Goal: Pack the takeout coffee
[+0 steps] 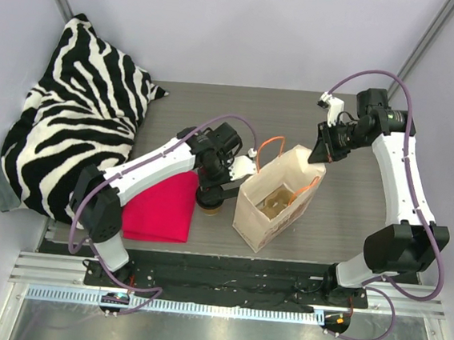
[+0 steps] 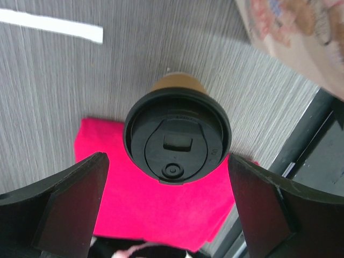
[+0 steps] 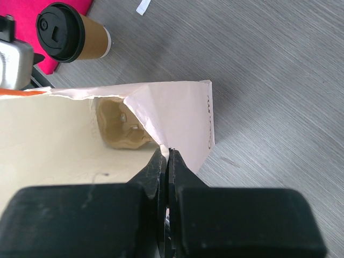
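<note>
Well, takeout coffee (image 2: 176,137) upright (lid up); left gripper (image 2: 166,164) open, right gripper (image 3: 167,161) clamps bag (image 3: 185,115).

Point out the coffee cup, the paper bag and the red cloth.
coffee cup (image 2: 177,137), left wrist view, centre of its black lid.
paper bag (image 1: 253,221), top external view, near outer wall.
red cloth (image 1: 161,212), top external view, its middle.

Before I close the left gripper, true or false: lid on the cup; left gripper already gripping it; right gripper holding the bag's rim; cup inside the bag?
The cup has its lid on: true.
The left gripper grips the cup: false, its jaws stand open on either side.
The right gripper pinches the bag rim: true.
The cup is inside the bag: false, it stands on the table outside it.
</note>
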Robot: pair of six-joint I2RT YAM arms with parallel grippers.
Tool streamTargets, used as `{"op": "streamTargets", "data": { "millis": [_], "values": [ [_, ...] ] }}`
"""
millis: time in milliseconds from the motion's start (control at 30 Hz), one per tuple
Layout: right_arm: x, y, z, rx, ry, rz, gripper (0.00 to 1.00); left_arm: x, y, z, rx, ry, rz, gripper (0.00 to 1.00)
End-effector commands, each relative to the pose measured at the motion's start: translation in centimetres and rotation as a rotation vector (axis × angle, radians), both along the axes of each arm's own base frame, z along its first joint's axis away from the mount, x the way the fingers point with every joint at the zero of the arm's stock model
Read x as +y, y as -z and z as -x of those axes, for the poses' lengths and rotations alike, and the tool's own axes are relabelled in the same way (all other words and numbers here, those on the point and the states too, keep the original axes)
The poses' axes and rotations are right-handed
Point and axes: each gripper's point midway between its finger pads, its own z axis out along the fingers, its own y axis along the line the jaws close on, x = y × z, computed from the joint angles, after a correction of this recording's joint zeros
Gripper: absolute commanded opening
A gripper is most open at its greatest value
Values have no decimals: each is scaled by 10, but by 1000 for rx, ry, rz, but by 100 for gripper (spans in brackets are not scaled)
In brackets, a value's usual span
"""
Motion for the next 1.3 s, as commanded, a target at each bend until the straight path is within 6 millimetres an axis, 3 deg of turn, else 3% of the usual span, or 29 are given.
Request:
{"op": "streamTargets", "data": {
  "millis": [0,367,933,1100,1267],
  "values": [
    [-1,-12,6,-46,-13,12,1,6,-8,-3,-35,-31,-63,98],
    [-1,-10,7,-41,-16,12,1,4,-1,0,-35,-24,-72,99],
    [-1,-10,6,-38,-14,13,1,7,35,-1,-28,-39,-110,95],
    [-1,-11,5,-40,-14,13,1,8,35,-1,-33,-33,-110,87],
    [0,-10,5,-35,-15,9,1,7,26,-3,-45,-16,-101,90]
  ]
}}
